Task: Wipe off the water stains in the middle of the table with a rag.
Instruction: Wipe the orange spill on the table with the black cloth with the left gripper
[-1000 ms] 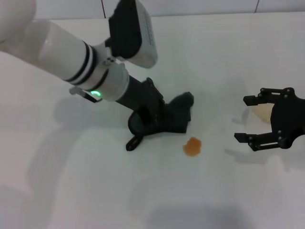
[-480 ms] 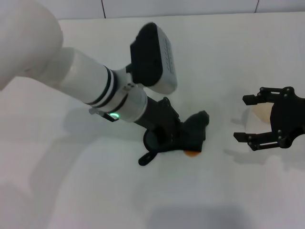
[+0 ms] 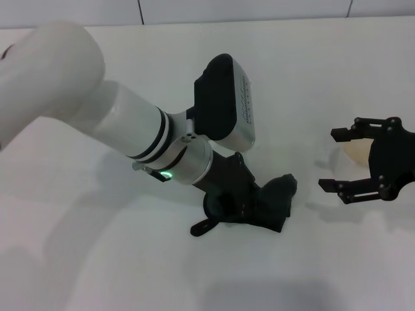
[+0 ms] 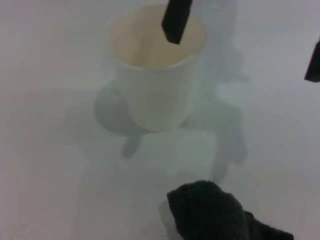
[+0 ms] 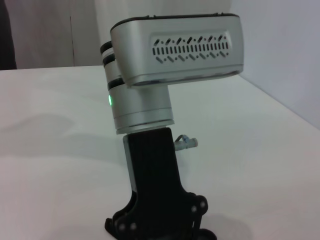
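On the desk, mid-area: open white surface all around; tiled wall along the far edge.
Left tool: low on the desk, clamped on the rag, pressing it flat.
Rag: dark, thick, soft folds.
Water stains: not visible; the rag lies over that spot.
Right tool: hovers to the right, fingers apart, well clear of the rag.
Paper cup: white, upright, under the right tool.
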Robot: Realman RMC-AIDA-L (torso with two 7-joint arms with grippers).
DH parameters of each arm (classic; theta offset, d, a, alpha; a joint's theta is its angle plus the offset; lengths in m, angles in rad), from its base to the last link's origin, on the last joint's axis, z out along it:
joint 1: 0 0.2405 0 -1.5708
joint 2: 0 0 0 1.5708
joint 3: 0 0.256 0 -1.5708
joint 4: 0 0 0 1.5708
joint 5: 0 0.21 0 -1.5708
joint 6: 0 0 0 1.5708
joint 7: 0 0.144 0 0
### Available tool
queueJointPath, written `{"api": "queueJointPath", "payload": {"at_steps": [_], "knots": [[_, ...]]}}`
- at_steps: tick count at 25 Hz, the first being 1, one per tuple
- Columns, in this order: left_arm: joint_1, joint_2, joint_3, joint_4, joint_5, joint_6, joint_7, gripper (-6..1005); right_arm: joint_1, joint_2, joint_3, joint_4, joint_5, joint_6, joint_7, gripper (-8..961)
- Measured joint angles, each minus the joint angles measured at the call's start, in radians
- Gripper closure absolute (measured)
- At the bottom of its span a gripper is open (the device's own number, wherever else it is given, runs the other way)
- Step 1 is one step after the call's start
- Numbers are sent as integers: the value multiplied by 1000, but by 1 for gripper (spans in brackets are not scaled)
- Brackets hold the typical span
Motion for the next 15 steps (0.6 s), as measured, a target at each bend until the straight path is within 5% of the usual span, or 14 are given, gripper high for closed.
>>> {"api": "queueJointPath", "payload": {"at_steps": [15], "knots": [[-7, 5, -13, -16, 49, -59, 0, 897, -2, 0, 1, -2, 4, 0, 0, 99]]}}
